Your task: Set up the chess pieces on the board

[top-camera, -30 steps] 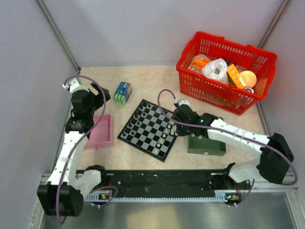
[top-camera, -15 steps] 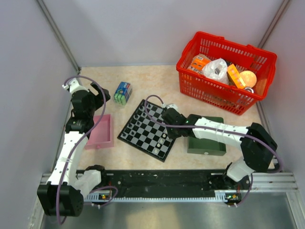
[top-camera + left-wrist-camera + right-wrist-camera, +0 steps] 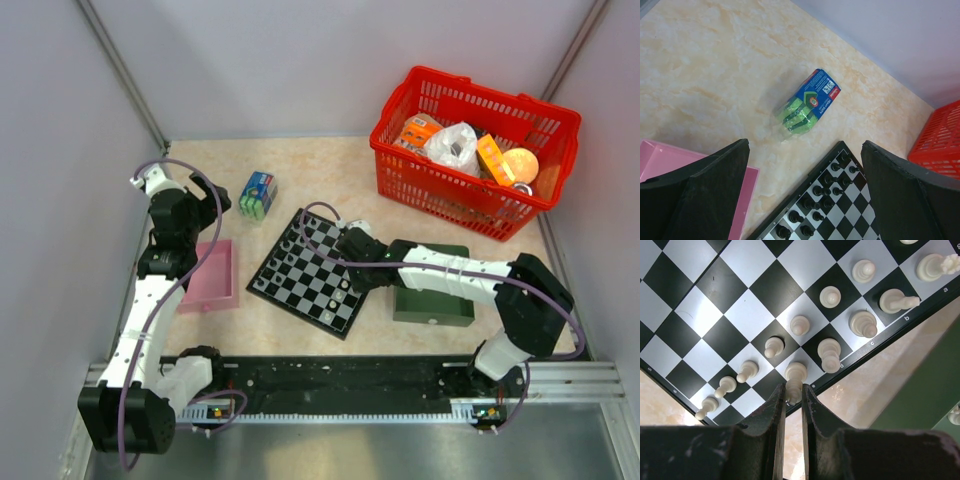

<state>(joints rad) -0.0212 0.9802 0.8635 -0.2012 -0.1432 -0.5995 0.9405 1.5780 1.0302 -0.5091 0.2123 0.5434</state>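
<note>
The board (image 3: pixel 300 262) lies mid-table, turned diagonally. Dark chess pieces (image 3: pixel 824 192) stand in two rows at its far-left side. Several pale pieces (image 3: pixel 830 296) stand in two rows along its near-right edge. My right gripper (image 3: pixel 793 394) is shut on the top of a pale piece (image 3: pixel 796 373), whose base is at an edge-row square; I cannot tell whether it rests on the square. In the top view this gripper (image 3: pixel 352 282) is over the board's right edge. My left gripper (image 3: pixel 805 200) is open and empty, held high above the table left of the sponge pack.
A green tray (image 3: pixel 432 298) sits right of the board, with a pale piece (image 3: pixel 955 415) in it. A pink tray (image 3: pixel 212 275) lies to the left. A blue-green sponge pack (image 3: pixel 258 195) lies behind the board. A red basket (image 3: pixel 470 150) of goods stands at back right.
My right arm has moved slightly left and down over the board's near-right edge, carrying the pale piece. The left arm has not moved.
</note>
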